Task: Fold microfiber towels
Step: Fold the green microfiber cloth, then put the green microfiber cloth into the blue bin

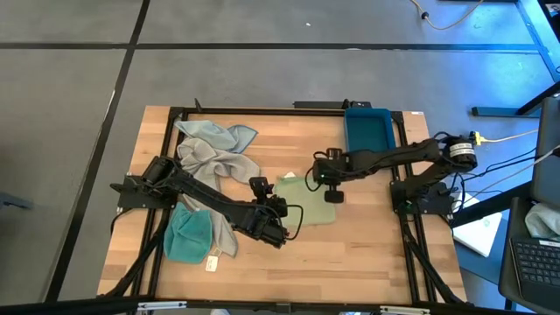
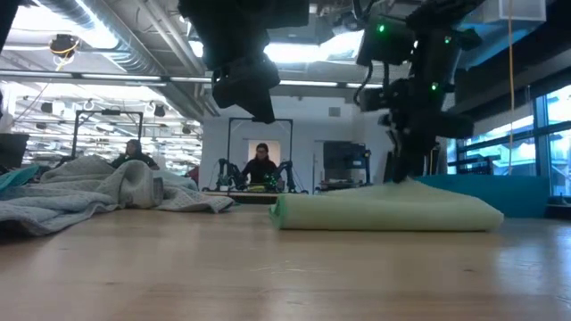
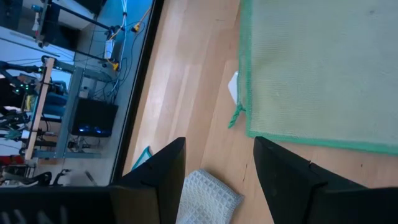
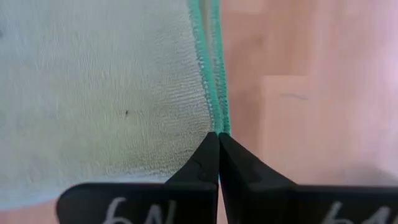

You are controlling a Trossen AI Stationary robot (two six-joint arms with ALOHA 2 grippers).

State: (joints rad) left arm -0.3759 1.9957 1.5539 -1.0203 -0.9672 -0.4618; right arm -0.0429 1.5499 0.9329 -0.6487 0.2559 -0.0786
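With our right gripper (image 4: 218, 138) pinched shut on the doubled edge of the green towel (image 1: 308, 197) mid-table and our left gripper (image 3: 217, 168) hovering partly open beside it, we risk the thin pinch slipping and the fold springing apart

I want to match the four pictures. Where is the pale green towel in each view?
High view: pale green towel at table centre, between both arms.
Low view: folded towel, right of centre, flat on the table.
Left wrist view: upper right.
Right wrist view: fills the left side; the right gripper pinches its edge.
Shared landmark: its green stitched edge.
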